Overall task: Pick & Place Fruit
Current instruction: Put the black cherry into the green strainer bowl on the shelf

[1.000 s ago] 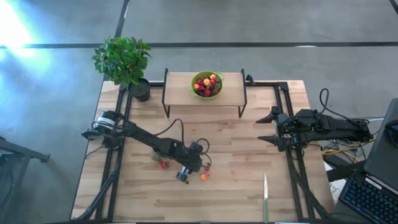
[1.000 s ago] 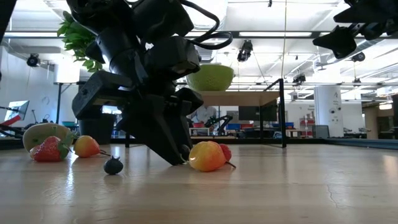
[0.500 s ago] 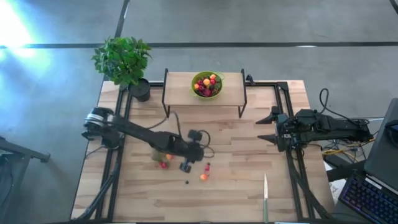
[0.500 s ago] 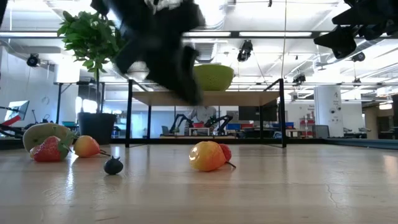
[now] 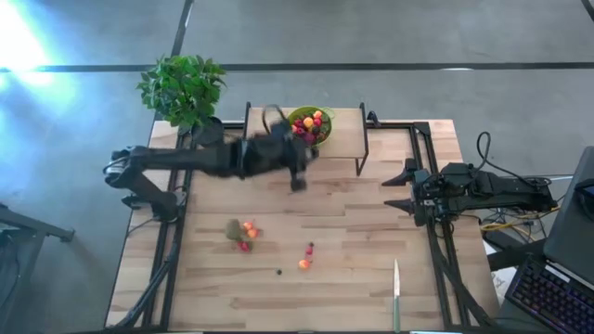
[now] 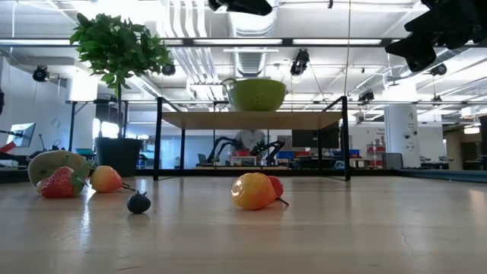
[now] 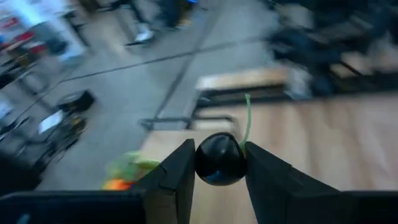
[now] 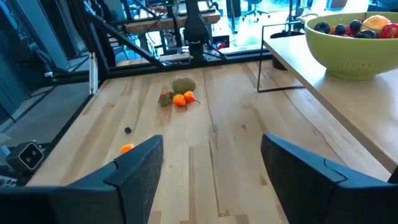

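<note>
My left gripper [image 5: 299,182] hangs high over the table, just in front of the raised shelf [image 5: 343,139], and is shut on a small dark round fruit [image 7: 219,159] with a green stem. On the shelf stands the lime-green bowl [image 5: 309,126] with several fruits inside. A brown kiwi [image 5: 232,229], a strawberry [image 5: 243,246] and an orange fruit [image 5: 251,231] lie together on the table. Nearer the front lie a red cherry [image 5: 310,249], a peach-coloured fruit [image 5: 303,263] and a tiny dark berry [image 5: 278,272]. My right gripper [image 5: 400,190] waits open at the table's right edge. My left gripper pinches the dark fruit by its two opposite sides [image 7: 200,163] between its two fingers, at their free ends. The fruit is lifted clear of the table, and its green stem [image 7: 247,127] sticks out past one finger.
A potted plant [image 5: 183,88] stands at the far left corner. A slim knife [image 5: 396,292] lies near the front right. The shelf's black legs [image 6: 159,137] stand on the table's far half. Bare wood lies between the fruits and my right gripper.
My left gripper has risen from the table beside the peach-coloured fruit and swung toward the far edge, up to the shelf with the bowl. It has tipped from pointing down to nearly level. The fruits on the table have stayed where they were.
</note>
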Robot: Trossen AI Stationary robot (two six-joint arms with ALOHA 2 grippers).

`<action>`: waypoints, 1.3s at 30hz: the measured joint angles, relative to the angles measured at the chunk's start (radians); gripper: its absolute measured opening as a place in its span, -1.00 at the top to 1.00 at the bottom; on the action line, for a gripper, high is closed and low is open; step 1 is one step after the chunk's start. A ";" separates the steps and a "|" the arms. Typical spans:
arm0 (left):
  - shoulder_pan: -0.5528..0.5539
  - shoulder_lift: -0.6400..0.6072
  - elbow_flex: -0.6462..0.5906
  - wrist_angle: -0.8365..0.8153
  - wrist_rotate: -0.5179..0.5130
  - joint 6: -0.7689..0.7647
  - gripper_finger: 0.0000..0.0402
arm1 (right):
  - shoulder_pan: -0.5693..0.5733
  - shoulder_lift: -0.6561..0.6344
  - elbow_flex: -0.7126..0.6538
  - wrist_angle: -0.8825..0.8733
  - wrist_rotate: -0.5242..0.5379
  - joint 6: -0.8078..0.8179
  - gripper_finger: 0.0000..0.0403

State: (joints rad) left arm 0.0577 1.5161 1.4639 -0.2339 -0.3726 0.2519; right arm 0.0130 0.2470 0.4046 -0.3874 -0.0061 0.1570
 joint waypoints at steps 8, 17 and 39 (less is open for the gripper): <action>0.202 0.027 0.033 -0.003 0.009 -0.122 0.35 | 0.000 0.001 0.000 0.000 0.000 0.000 -0.20; 0.284 0.075 -0.032 -0.018 0.036 -0.159 0.33 | 0.000 0.001 0.000 0.000 0.000 0.000 -0.10; 0.335 0.091 -0.079 -0.040 0.035 -0.170 0.33 | 0.000 0.001 0.000 0.000 0.000 0.000 -0.03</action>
State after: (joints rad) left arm 0.3927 1.6072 1.3846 -0.2741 -0.3374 0.0817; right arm 0.0128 0.2478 0.4046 -0.3878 -0.0063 0.1570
